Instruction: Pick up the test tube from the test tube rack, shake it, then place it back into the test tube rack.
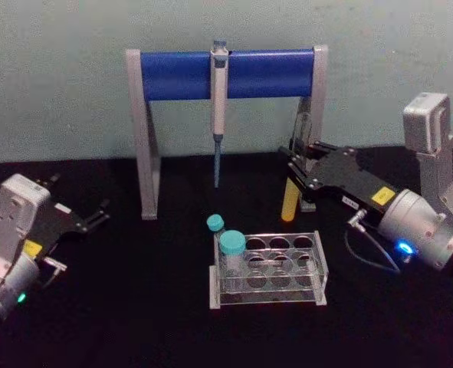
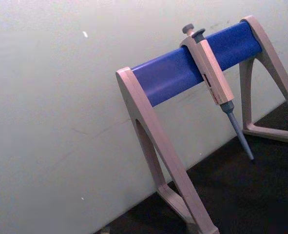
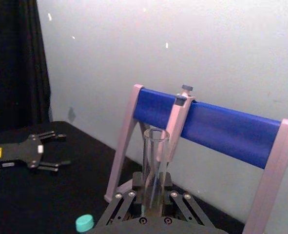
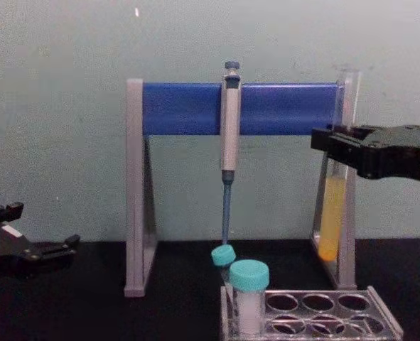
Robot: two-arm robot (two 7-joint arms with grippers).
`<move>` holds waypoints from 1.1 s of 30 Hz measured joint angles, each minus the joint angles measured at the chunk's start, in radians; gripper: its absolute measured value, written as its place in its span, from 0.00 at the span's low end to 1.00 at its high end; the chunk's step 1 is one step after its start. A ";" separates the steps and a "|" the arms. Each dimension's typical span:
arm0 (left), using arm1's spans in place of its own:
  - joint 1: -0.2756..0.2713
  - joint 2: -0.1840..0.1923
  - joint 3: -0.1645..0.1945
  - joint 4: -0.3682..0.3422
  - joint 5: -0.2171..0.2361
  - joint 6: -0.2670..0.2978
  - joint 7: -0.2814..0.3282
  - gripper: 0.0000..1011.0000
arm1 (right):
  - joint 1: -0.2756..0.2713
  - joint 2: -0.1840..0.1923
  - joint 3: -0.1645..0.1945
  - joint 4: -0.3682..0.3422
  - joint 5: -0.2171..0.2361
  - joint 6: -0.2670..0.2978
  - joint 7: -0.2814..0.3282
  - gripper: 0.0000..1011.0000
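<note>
The test tube (image 1: 289,201), a clear glass tube with yellow-orange liquid in its lower part, hangs upright in the air behind the test tube rack (image 1: 319,262). My right gripper (image 1: 297,165) is shut on its upper half. From the chest, the test tube (image 4: 332,213) hangs in front of the stand's right leg, its round bottom well above the test tube rack (image 4: 384,312), held by the right gripper (image 4: 332,145). The right wrist view looks along the test tube (image 3: 155,161) rising between the fingers. My left gripper (image 1: 88,217) rests open on the table at the far left.
Two teal-capped vials (image 1: 232,245) stand at the rack's left end. Behind the rack is a grey-and-blue pipette stand (image 1: 172,74) with a pipette (image 1: 219,100) hanging from its bar. A pale wall closes off the back of the black table.
</note>
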 joint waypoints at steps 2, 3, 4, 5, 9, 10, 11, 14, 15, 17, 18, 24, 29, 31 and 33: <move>0.000 0.000 0.000 0.000 0.000 0.000 0.000 1.00 | -0.007 0.006 0.002 -0.010 0.005 0.002 0.004 0.23; 0.000 0.000 0.000 0.000 0.000 0.000 0.000 1.00 | -0.015 0.011 0.002 -0.021 0.009 0.003 0.008 0.23; 0.000 0.000 0.000 0.000 0.000 0.000 0.000 1.00 | -0.022 0.017 0.003 -0.030 0.013 0.004 0.011 0.23; 0.000 0.000 0.000 0.000 0.000 0.000 0.000 1.00 | -0.022 0.017 0.003 -0.030 0.013 0.004 0.011 0.23; 0.000 0.000 0.000 0.000 0.000 0.000 0.000 1.00 | -0.038 0.030 0.000 -0.046 0.017 0.006 0.018 0.23; 0.000 0.000 0.000 0.000 0.000 0.000 0.000 1.00 | -0.040 0.031 0.000 -0.046 0.018 0.007 0.019 0.23; 0.000 0.000 0.000 0.000 0.000 0.000 0.000 1.00 | -0.042 0.033 -0.002 -0.047 0.018 0.008 0.019 0.23; 0.000 0.000 0.000 0.000 0.000 0.000 0.000 1.00 | -0.045 0.035 -0.005 -0.048 0.019 0.009 0.019 0.23; 0.000 0.000 0.000 0.000 0.000 0.000 0.000 1.00 | -0.045 0.034 -0.007 -0.044 0.019 0.010 0.018 0.23; 0.000 0.000 0.000 0.000 0.000 0.000 0.000 1.00 | -0.045 0.034 -0.010 -0.040 0.019 0.012 0.018 0.23; 0.000 0.000 0.000 0.000 0.000 0.000 0.000 1.00 | -0.045 0.033 -0.011 -0.038 0.019 0.013 0.018 0.23; 0.000 0.000 0.000 0.000 0.000 0.000 0.000 1.00 | -0.038 0.028 -0.018 -0.018 0.022 0.018 0.018 0.23; 0.000 0.000 0.000 0.000 0.000 0.000 0.000 1.00 | -0.031 0.022 -0.023 -0.001 0.024 0.020 0.018 0.23; 0.000 0.000 0.000 0.000 0.000 0.000 0.000 1.00 | -0.029 0.021 -0.024 0.003 0.025 0.020 0.018 0.23; 0.000 0.000 0.000 0.000 0.000 0.000 0.000 1.00 | -0.028 0.020 -0.027 0.007 0.025 0.020 0.018 0.23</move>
